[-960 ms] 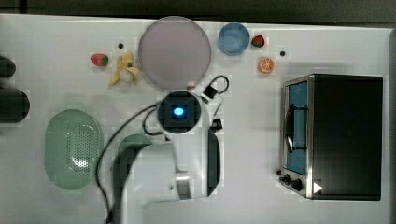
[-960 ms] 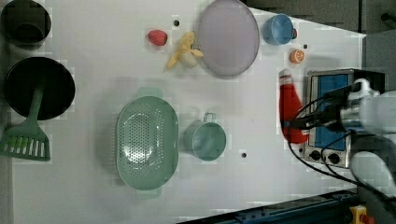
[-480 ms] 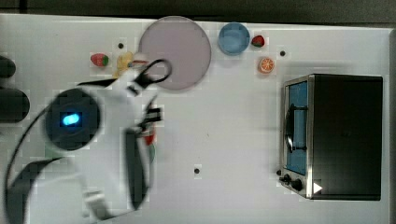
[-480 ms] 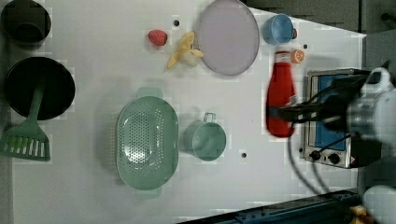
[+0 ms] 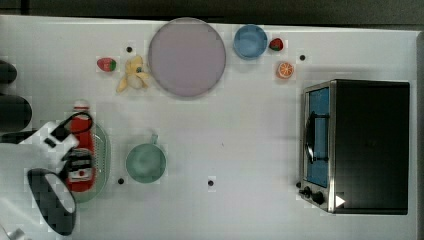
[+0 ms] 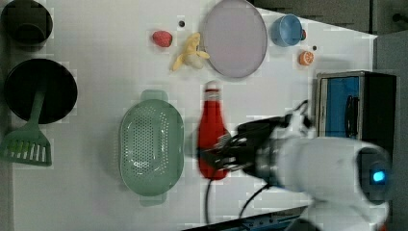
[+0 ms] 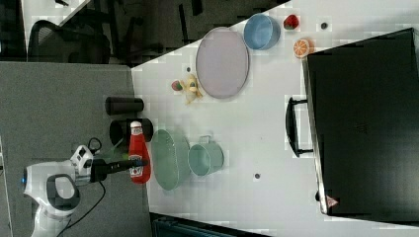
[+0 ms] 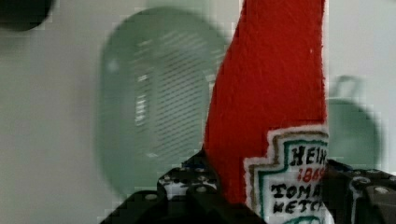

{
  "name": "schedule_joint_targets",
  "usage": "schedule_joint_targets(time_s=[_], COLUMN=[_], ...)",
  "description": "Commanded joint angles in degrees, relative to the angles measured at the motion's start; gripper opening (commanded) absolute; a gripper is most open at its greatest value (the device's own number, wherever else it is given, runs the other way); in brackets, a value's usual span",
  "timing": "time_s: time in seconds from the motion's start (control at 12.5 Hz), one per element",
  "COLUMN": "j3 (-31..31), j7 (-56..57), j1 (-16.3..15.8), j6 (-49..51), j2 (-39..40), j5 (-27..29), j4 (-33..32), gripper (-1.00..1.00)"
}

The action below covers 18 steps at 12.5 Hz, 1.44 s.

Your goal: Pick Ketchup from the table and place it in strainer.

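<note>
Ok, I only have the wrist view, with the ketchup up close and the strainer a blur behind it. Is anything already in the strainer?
Observer: No. In the left view the strainer is empty, and its holed bottom is bare.
Operator: Is the bottle over it?
Observer: In the top view the Ketchup overlaps the strainer's left side, lying lengthwise along it.
Operator: Is it gripped by the neck?
Observer: No. In the left view the gripper clamps the wide lower body, and the white cap points away from the arm.
</note>
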State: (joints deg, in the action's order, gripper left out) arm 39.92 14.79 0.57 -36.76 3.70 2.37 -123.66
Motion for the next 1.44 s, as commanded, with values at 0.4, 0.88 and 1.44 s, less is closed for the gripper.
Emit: schedule_joint_targets(time_s=[0.4,0.88,1.44], j3=[1.97,0.36,-0.42], j7=[-21.42,-25.51,-27.62], j1=[-3.48,-3.86,5.25], j6=[-15.30,-25.01,-2.31], j2=[16.61,22.44,-0.77], j5=[-5.48,-9.92,2.32], j4=[-0.02,-0.42,1.71], gripper=[0.25,1.00,1.00])
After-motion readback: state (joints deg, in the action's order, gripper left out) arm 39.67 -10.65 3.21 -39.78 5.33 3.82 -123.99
